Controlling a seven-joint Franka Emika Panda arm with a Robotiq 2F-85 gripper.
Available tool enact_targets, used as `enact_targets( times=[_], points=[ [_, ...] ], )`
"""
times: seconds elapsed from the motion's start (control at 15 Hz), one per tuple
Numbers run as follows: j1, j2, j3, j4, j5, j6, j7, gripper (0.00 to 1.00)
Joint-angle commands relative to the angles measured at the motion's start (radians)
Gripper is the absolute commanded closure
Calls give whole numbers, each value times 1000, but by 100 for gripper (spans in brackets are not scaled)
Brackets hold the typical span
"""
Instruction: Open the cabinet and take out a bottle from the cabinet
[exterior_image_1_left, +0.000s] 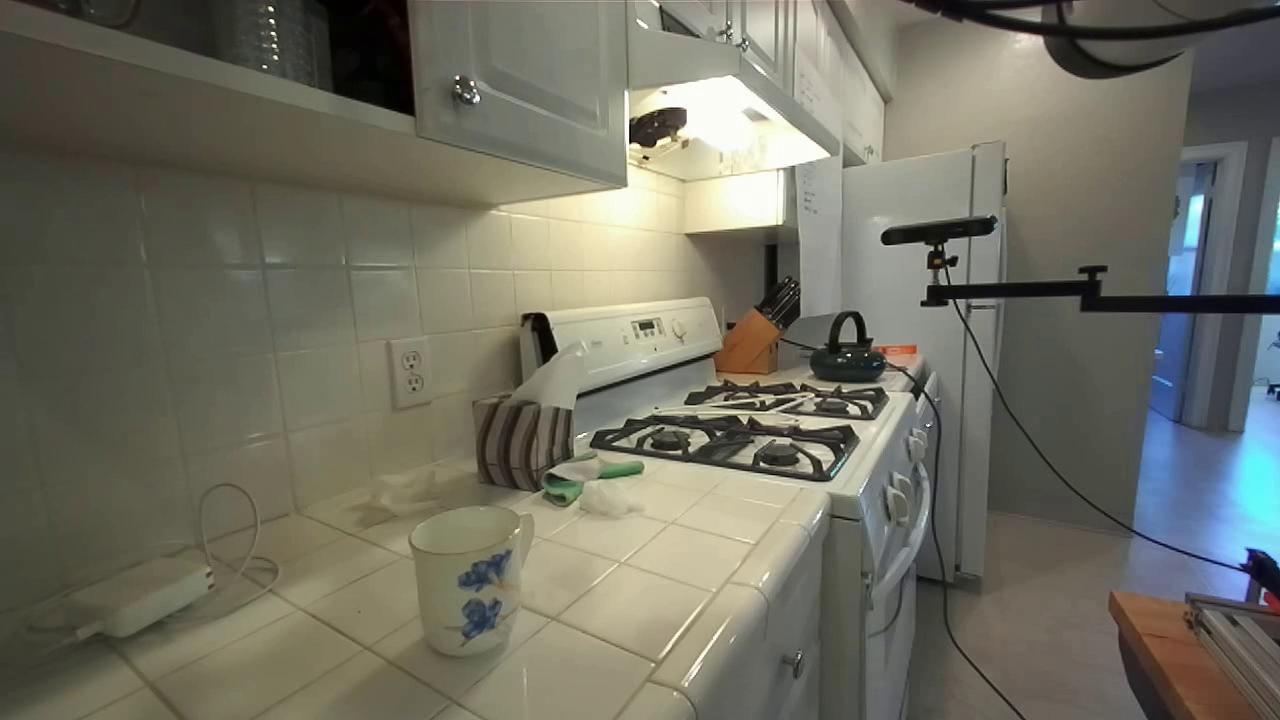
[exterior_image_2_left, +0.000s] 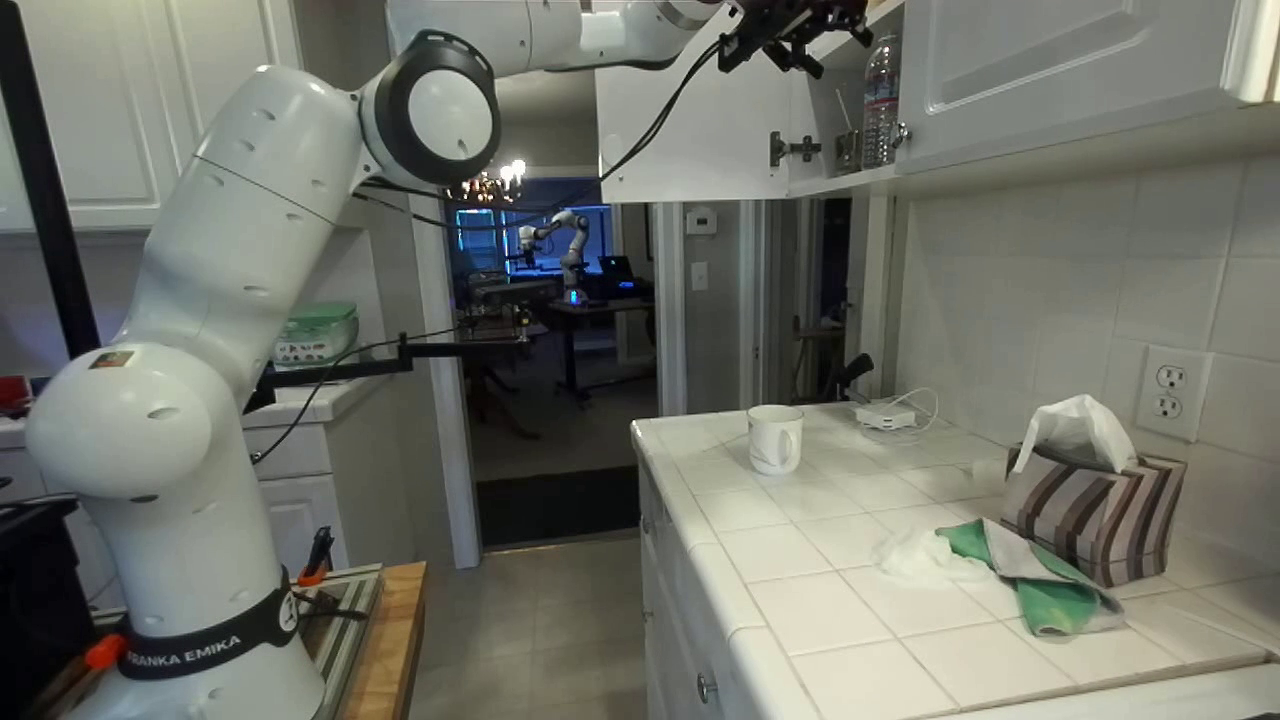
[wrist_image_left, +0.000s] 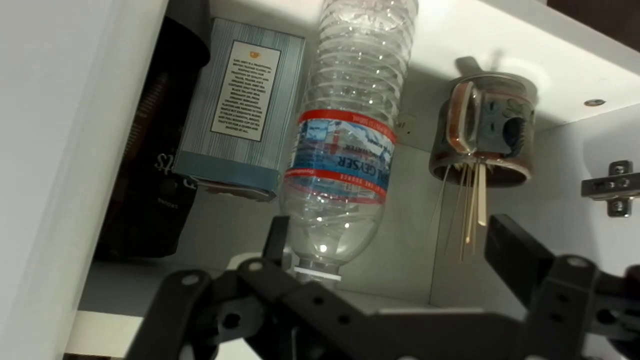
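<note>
Clear ribbed plastic bottle (wrist_image_left: 345, 150), red-and-blue label, stands upright inside the open white cabinet (exterior_image_2_left: 845, 183). Gripper (wrist_image_left: 395, 246) spread wide, one fingertip (wrist_image_left: 276, 240) just beside the bottle's shoulder, contact unclear. Striped cardboard tea box (wrist_image_left: 245, 102) right next to bottle, dark bag (wrist_image_left: 150, 205) beyond it; glazed mug (wrist_image_left: 510, 125) of thin wooden skewers (wrist_image_left: 481, 195) on the other side. Closed panelled door (exterior_image_2_left: 1070, 90) covers part of the cabinet. Glossy tiled countertop (exterior_image_2_left: 830, 605) below carries white flower-print cup (exterior_image_1_left: 445, 575), striped tissue box (exterior_image_2_left: 1095, 520), rumpled green-grey cloth (exterior_image_2_left: 1055, 602).

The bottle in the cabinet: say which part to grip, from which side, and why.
I would grip the bottle by its neck, straight in from the open front of the cabinet: the bottle stands upright, narrows there, and the tea box flanks only its wider body.
</note>
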Motion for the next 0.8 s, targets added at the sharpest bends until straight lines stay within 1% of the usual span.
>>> enact_targets(
  times=[0.0, 0.13, 0.27, 0.53, 0.73],
  points=[
    [20, 3, -15, 11, -25, 1, 31, 0],
    [50, 23, -28, 44, -57, -15, 45, 0],
    [65, 44, -33, 65, -69, -3, 36, 0],
    [75, 87, -46, 101, -69, 13, 34, 0],
    [70, 125, -64, 127, -73, 61, 32, 0]
  ],
)
